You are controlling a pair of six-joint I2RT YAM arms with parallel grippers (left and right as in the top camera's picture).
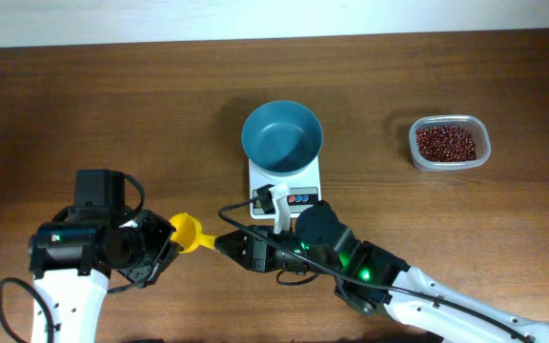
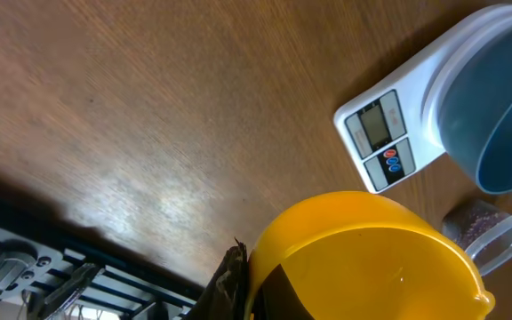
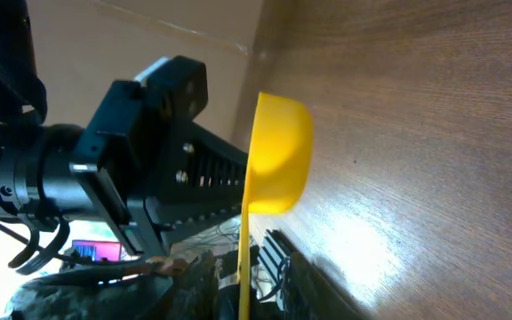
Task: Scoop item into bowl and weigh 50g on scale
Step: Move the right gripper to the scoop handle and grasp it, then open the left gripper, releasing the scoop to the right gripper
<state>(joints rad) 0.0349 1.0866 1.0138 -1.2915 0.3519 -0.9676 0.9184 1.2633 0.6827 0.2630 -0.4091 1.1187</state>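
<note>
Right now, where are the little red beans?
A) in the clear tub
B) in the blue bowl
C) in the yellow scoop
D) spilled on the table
A: the beans all lie in the clear tub, while the blue bowl and the yellow scoop look empty.

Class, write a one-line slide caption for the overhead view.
Empty teal bowl on the scale, beans in a clear tub, left gripper and right gripper meet at a yellow scoop.
</note>
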